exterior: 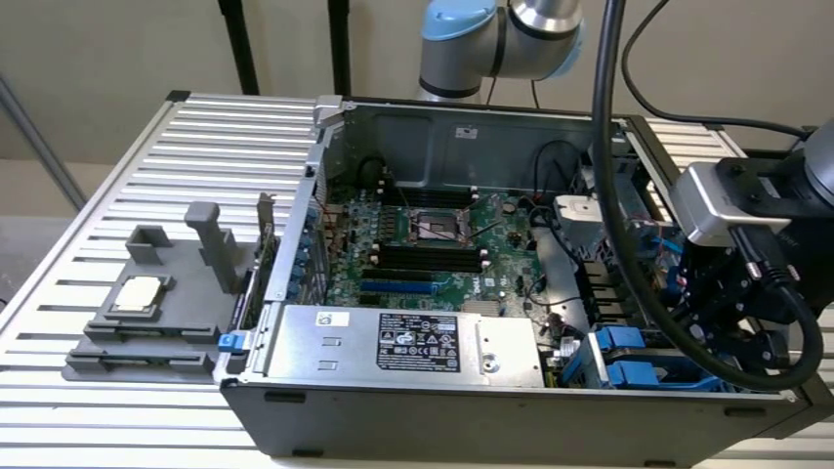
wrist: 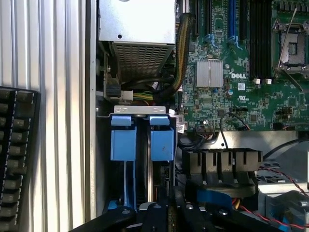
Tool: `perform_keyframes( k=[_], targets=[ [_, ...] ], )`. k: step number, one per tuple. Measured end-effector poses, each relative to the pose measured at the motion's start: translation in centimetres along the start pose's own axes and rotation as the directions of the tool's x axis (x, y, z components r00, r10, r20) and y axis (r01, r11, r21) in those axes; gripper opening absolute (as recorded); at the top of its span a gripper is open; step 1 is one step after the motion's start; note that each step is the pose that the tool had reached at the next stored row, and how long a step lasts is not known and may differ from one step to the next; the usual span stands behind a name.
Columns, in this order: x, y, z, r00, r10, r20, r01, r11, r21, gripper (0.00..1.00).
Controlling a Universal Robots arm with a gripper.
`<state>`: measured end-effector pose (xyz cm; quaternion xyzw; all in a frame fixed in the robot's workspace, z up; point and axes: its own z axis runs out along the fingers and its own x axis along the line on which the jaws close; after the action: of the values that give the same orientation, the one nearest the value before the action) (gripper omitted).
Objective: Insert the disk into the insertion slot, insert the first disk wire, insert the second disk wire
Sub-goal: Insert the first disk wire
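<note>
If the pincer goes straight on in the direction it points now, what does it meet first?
Probably the blue-framed disk, the one nearer the green circuit board: the pincer points straight at it. The gap between them is unclear.

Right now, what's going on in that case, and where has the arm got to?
The arm has reached into the open computer case, at the corner on the exterior view's right. Its pincer is closed and sits just beside two blue carrier tabs, which stand side by side in the drive bay. I can't tell whether it is gripping anything. The silver power supply and the motherboard lie next to that bay.
</note>
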<state>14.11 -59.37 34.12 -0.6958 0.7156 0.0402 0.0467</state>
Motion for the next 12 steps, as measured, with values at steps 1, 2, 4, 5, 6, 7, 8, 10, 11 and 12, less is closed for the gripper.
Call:
perform_keyframes(
  k=[1,2,4,5,6,7,8,10,11,12],
  targets=[
    [0.00,0.00,0.01,1.0000,0.001,-0.0008,-0.001,1.0000,0.0002,0.16],
    [0.00,0.00,0.01,1.0000,0.003,-0.0018,-0.003,1.0000,0.0005,0.16],
    [0.00,0.00,0.03,1.0000,0.007,-0.0032,-0.007,1.0000,0.0010,0.16],
    [0.00,0.00,0.04,1.0000,0.008,-0.0040,-0.008,1.0000,0.0011,0.16],
    [0.00,0.00,0.06,0.9999,0.010,-0.0045,-0.010,1.0000,0.0014,0.16],
    [0.00,0.00,0.08,0.9999,0.011,-0.0051,-0.011,0.9999,0.0016,0.16],
    [0.01,0.00,0.09,0.9999,0.013,-0.0056,-0.013,0.9999,0.0018,0.16],
    [0.01,0.00,0.13,0.9999,0.015,-0.0065,-0.015,0.9999,0.0022,0.16],
    [0.01,0.00,0.14,0.9998,0.016,-0.0070,-0.016,0.9999,0.0024,0.16],
    [0.02,0.00,0.17,0.9998,0.017,-0.0073,-0.017,0.9998,0.0026,0.16]
  ],
)
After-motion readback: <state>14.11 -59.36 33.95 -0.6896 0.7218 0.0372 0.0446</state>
